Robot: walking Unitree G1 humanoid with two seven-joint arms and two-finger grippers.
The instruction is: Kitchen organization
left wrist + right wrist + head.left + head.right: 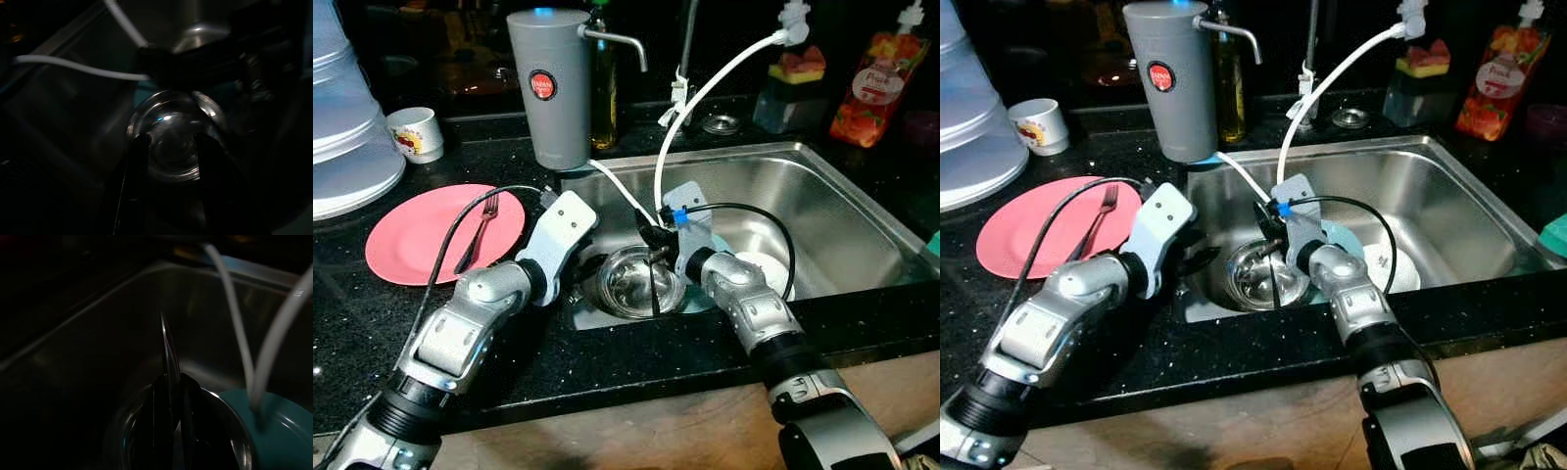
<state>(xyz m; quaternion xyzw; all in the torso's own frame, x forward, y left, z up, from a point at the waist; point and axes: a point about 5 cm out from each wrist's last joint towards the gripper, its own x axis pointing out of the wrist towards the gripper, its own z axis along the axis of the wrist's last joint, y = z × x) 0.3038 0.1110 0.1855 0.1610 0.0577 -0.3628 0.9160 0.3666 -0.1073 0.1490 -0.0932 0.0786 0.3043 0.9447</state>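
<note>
A clear glass bowl (631,284) sits in the steel sink (822,211), beside a teal plate (279,431) and a white bowl (770,267). My right gripper (171,384) hangs just above the glass bowl, shut on a thin metal utensil (168,345) that I see edge-on; which kind I cannot tell. My left gripper (170,147) reaches into the sink from the left, open, its two fingers (138,152) apart at the near side of the glass bowl. A pink plate (411,245) with a dark fork (481,230) lies on the black counter to the left.
A grey water jug (548,88) stands at the sink's back left corner, with white hoses (705,93) arching down into the basin. A small cup (416,132) and stacked white containers (342,117) are far left. A red pouch (881,88) stands back right.
</note>
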